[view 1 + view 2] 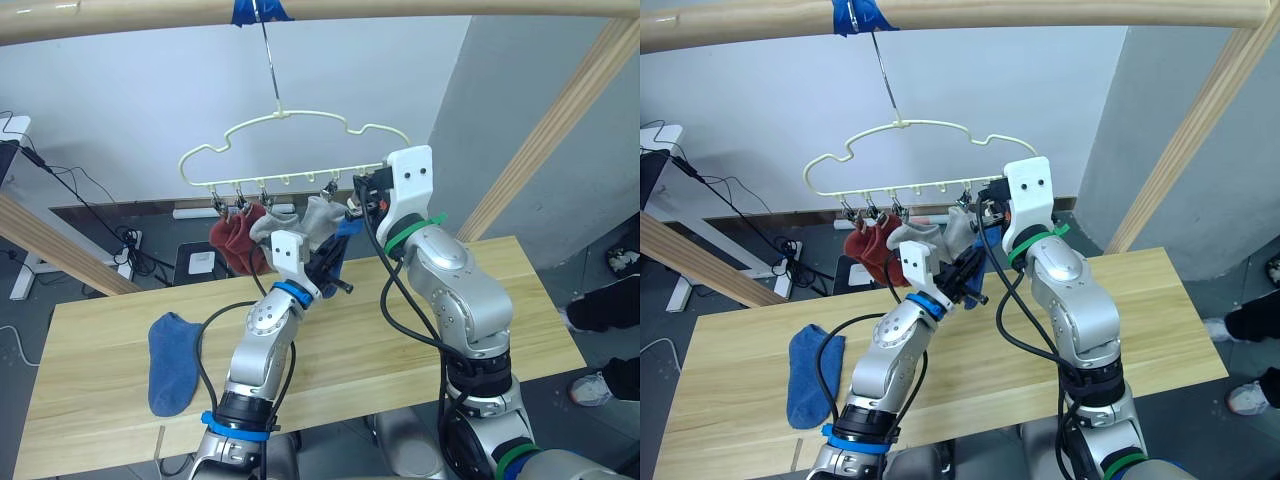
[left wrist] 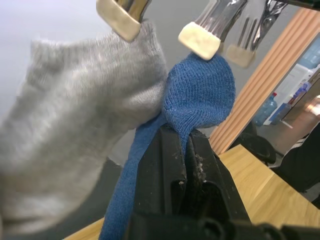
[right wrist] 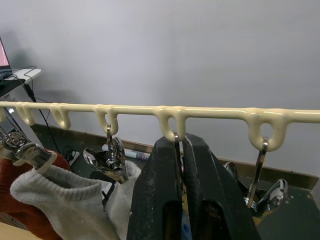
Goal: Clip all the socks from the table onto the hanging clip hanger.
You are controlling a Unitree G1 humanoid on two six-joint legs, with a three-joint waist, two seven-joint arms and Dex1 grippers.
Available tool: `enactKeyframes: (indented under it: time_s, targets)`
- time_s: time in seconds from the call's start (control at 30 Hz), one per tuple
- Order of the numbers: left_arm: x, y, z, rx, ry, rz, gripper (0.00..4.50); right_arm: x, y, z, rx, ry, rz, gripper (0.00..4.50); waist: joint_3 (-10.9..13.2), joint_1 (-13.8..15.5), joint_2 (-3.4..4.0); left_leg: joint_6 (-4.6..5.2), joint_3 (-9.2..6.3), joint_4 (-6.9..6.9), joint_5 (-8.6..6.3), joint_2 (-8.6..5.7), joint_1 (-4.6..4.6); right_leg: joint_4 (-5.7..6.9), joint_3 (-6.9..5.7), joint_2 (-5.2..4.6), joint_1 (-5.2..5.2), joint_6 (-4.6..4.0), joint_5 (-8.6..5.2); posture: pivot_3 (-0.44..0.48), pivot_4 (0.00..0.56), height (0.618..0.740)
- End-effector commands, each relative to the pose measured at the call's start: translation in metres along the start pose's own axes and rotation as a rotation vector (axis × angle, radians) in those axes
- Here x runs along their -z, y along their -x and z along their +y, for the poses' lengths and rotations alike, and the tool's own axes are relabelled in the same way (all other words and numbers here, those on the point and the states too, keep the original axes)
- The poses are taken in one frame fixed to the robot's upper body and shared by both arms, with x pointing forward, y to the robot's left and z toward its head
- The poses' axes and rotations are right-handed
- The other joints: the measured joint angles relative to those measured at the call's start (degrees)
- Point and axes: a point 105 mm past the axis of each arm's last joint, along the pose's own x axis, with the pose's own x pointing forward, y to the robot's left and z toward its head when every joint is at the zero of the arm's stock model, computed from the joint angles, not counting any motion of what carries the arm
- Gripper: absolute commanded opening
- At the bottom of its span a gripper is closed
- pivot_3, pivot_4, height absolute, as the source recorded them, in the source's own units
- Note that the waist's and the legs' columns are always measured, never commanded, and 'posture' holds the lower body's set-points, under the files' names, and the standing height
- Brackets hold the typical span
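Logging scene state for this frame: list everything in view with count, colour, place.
clip hanger: 1, pale yellow, hung by its hook from the top wooden pole.
rust-red socks: 2, clipped at the hanger's left end.
light grey socks: 2, clipped mid-hanger.
blue sock at hanger: 1, held up under a clip.
blue sock on table: 1, flat at the table's left.
table: 1, light wood.
wooden frame poles: pale, overhead and at both sides.
cables: black, floor behind the table.
person's leg and shoe: far right.
left tool: black, shut on the blue sock.
right tool: black, shut around a clip's wire under the hanger bar.
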Motion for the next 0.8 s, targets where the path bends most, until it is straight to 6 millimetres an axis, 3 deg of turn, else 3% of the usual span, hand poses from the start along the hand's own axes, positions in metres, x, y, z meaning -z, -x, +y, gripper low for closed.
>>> enactKeyframes:
  time_s: [0.03, 0.27, 0.3, 0.33, 0.5, 0.53, 0.57, 0.8]
  targets:
    - [-0.02, -0.004, -0.007, 0.016, 0.003, -0.076, 0.02, -0.011, 0.004, 0.003, -0.011, -0.002, -0.044, 0.0, 0.0, 0.0, 0.0, 0.0, 0.0, 0.0, 0.0, 0.0, 0.0, 0.0, 0.0, 0.0, 0.0, 0.0, 0.0, -0.276, 0.244, 0.74]
    - [-0.018, -0.003, -0.005, 0.01, -0.001, -0.07, 0.02, -0.013, 0.005, 0.001, 0.005, -0.008, -0.057, 0.0, 0.0, 0.0, 0.0, 0.0, 0.0, 0.0, 0.0, 0.0, -0.01, -0.01, 0.0, 0.0, 0.0, 0.01, 0.0, -0.276, 0.244, 0.74]
    - [-0.017, -0.003, -0.005, 0.009, -0.002, -0.069, 0.0, -0.014, 0.006, 0.001, 0.004, -0.008, -0.059, 0.57, 0.0, -0.01, 0.0, 0.0, 0.0, 0.0, 0.0, 0.0, -0.01, -0.01, 0.0, 0.0, 0.0, 0.01, 0.0, -0.276, 0.244, 0.74]
    - [-0.017, -0.003, -0.005, 0.009, -0.004, -0.068, 0.0, -0.014, 0.006, 0.001, 0.002, -0.008, -0.06, 0.79, 0.0, -0.01, 0.0, 0.0, 0.0, 0.0, 0.0, 0.0, -0.01, -0.02, 0.0, 0.0, 0.0, 0.01, 0.0, -0.276, 0.244, 0.74]
    - [-0.019, -0.004, -0.006, 0.017, -0.008, -0.082, 0.0, -0.013, 0.008, 0.002, -0.019, 0.007, -0.052, 2.78, 0.0, -0.06, 0.0, 0.0, 0.0, 0.0, 0.0, 0.0, -0.01, -0.02, 0.0, 0.0, 0.0, 0.01, 0.0, -0.275, 0.244, 0.74]
    - [-0.018, -0.003, -0.005, 0.011, -0.016, -0.079, 0.0, -0.012, 0.012, 0.003, -0.039, 0.017, -0.048, 3.08, 0.0, -0.06, 0.0, 0.0, 0.0, 0.0, 0.0, 0.0, -0.01, -0.02, 0.0, 0.0, 0.0, 0.02, -0.01, -0.275, 0.244, 0.74]
    - [-0.018, -0.003, -0.004, 0.007, -0.022, -0.076, 0.0, -0.012, 0.014, 0.005, -0.054, 0.024, -0.045, 3.08, 0.0, -0.04, 0.0, 0.0, 0.0, 0.0, 0.0, 0.0, -0.01, -0.02, 0.0, 0.0, 0.0, 0.02, -0.01, -0.28, 0.244, 0.74]
    - [-0.016, -0.002, -0.003, 0.048, -0.072, -0.057, 1.72, -0.013, 0.045, 0.016, -0.219, 0.117, -0.042, 3.14, 0.0, -0.15, 0.0, 0.0, 0.0, -0.02, 0.0, -0.01, -0.03, -0.06, 0.0, 0.0, -0.01, 0.2, -0.12, -0.288, 0.242, 0.74]
